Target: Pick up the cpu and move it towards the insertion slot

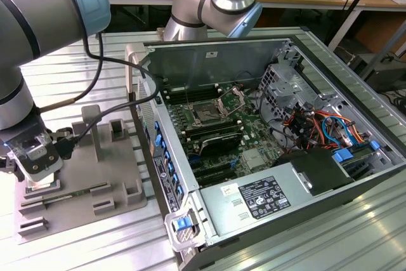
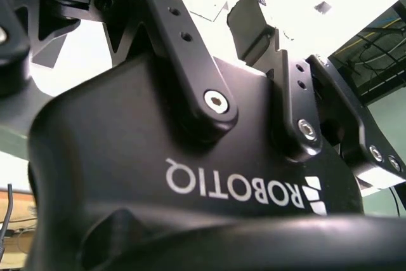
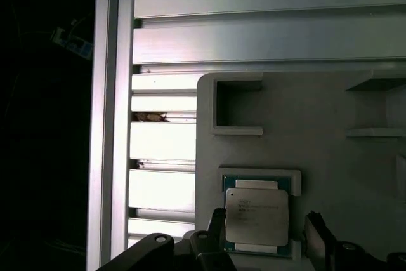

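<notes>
Gripper (image 1: 37,169) hangs over the grey fixture plate (image 1: 89,179), fingers (image 3: 315,234) apart on either side of the cpu (image 3: 256,215), which lies flat in a pocket near the plate's edge. The insertion slot (image 1: 207,114) sits well apart, inside the computer case (image 1: 209,61).

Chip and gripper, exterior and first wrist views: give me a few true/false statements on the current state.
1. The chip lies in a pocket of the grey fixture plate. True.
2. The gripper holds the chip in the air. False: the chip sits in its pocket, with the open fingers on either side of it.
3. The socket on the motherboard has its retention plate swung open. True.
4. The gripper hangs inside the computer case. False: it is over the fixture plate, at the exterior view's left of the case.
</notes>
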